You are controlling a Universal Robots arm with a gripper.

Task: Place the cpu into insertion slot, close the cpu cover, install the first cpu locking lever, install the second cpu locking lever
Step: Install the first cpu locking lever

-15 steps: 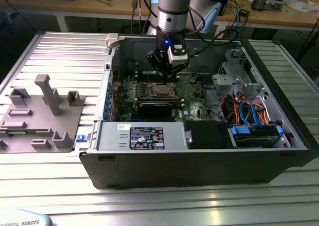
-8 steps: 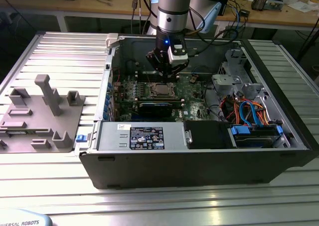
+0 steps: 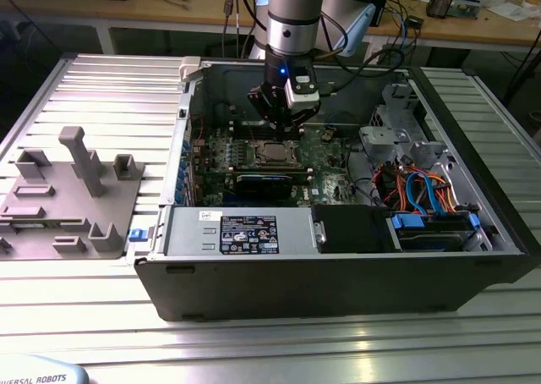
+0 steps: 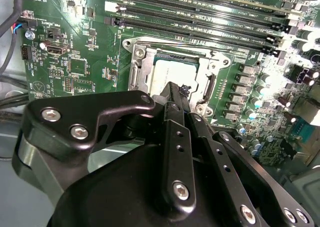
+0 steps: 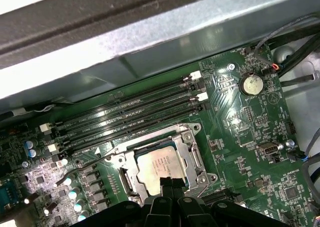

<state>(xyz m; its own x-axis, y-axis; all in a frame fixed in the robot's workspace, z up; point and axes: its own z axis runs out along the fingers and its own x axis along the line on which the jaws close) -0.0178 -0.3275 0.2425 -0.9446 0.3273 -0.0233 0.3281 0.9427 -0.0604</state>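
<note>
CPU (image 5: 159, 167) sits flat in the insertion slot (image 5: 131, 173) w/ the cpu cover (image 5: 192, 157) down over it as a silvery frame round the chip's edges; same in the second wrist view: cpu (image 4: 172, 77) bare in the middle, cover (image 4: 141, 69) round it. In the exterior view the socket is mid-board, inside the open computer case (image 3: 338, 266) lying on the ribbed surface (image 3: 254, 342).

Hand (image 5: 170, 183) hangs just above the socket, fingers pressed together into one narrow tip, pinching nothing I can see. The tip overlaps the chip's edge in both wrist views; touching or a hair above, can't tell.

A thin wire lever (image 5: 95, 159) runs out from the socket toward the capacitors; looks not yet tucked under its hook (a judgement, the catch itself is too small to read).

Risks from here, as I judge them:
- tip pressing on the bare chip top instead of the frame/lever: could scratch it or load the pins below
- tip slipping off the springy lever, letting it snap back
- sideways drift into the memory slots (image 5: 130, 112) or capacitors (image 5: 75, 192) close by
- cover not fully seated, so the lever jams
</note>
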